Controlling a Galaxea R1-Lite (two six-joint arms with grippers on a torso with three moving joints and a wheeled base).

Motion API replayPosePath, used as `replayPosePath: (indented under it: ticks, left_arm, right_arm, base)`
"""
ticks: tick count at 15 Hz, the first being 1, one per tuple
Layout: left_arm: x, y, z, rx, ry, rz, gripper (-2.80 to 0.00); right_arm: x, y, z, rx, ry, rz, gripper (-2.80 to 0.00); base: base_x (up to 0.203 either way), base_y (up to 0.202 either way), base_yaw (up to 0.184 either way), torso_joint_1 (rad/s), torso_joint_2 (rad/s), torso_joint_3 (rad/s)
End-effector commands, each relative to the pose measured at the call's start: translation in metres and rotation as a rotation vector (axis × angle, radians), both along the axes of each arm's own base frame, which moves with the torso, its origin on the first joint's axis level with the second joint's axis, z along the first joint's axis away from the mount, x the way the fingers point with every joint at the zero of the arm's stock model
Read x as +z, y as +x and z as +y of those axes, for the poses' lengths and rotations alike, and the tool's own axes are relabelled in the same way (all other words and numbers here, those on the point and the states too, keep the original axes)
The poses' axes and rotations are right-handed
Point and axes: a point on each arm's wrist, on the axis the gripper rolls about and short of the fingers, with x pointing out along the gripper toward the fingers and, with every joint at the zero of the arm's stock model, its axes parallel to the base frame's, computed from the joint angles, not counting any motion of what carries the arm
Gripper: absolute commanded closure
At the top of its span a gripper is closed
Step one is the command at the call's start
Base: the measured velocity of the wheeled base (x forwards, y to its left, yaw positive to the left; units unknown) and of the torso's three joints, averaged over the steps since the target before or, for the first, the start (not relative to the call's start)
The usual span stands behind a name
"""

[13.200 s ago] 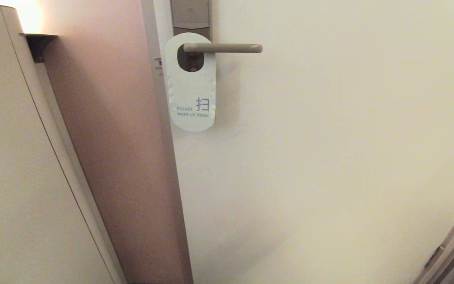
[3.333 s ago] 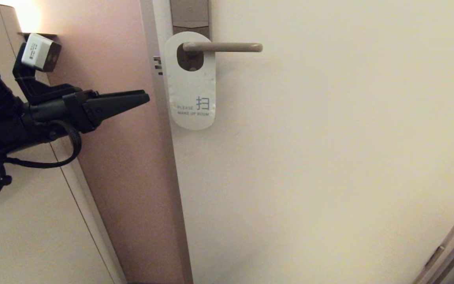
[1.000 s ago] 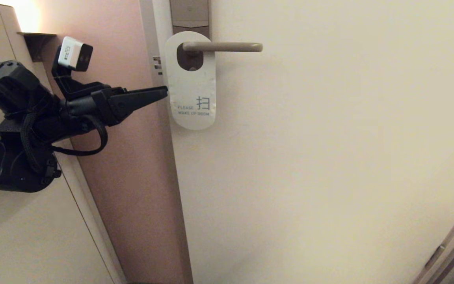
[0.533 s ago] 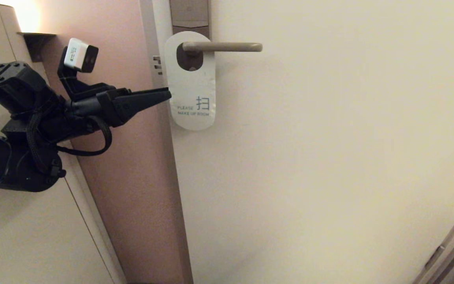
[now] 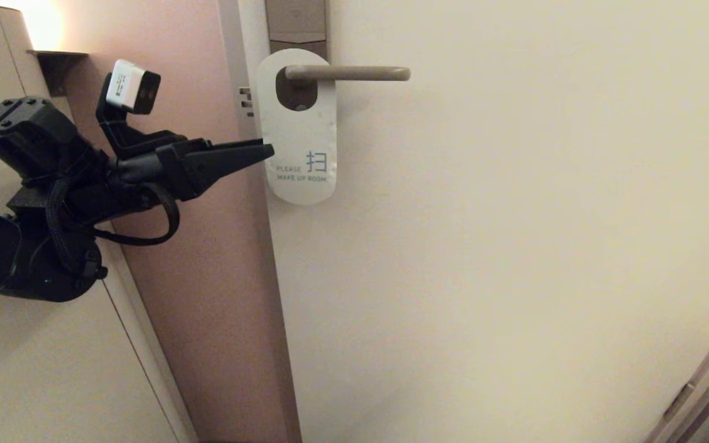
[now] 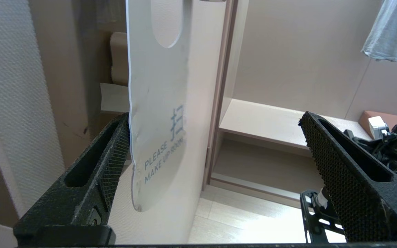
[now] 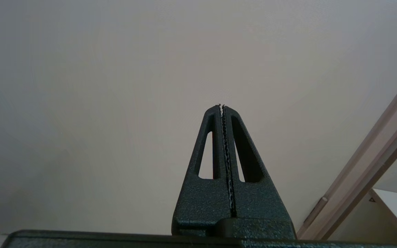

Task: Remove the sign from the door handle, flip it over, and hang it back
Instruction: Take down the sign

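Note:
The sign hangs on the door handle with its white "PLEASE MAKE UP ROOM" side facing out. My left gripper reaches in from the left, its tip at the sign's left edge at mid height. In the left wrist view the gripper is wide open. The sign hangs inside the gap, its edge right beside one finger. The other finger stands far off it. My right gripper is shut and empty, facing the bare door, out of the head view.
The brown-grey backplate rises above the handle. The door edge and frame run down just left of the sign, a pinkish wall panel beside it. A wall lamp glows at the upper left. The door stretches wide to the right.
My left gripper has come in from the left, from clear of the door frame to the sign's left edge, and moved slightly further right in the last second. The sign has not moved.

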Motion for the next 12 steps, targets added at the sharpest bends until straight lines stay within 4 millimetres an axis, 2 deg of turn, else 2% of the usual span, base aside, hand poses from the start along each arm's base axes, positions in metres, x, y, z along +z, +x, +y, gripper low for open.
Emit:
replayPosePath:
  ticks: [1,12]
  left_arm:
    - [0.0010,-0.0024,-0.0013,-0.011,0.001,-0.007,-2.80]
    - [-0.0030,-0.0008,-0.0094,-0.032,-0.002,-0.023,-2.80]
  right_arm:
    - [0.0001,0.0000,0.0000,0.000,-0.001,0.000,0.00]
    - [0.0001,0.0000,0.0000,0.000,-0.001,0.000,0.00]
  base:
    - [0.000,0.000,0.000,0.000,0.00,0.000]
    - [0.000,0.000,0.000,0.000,0.00,0.000]
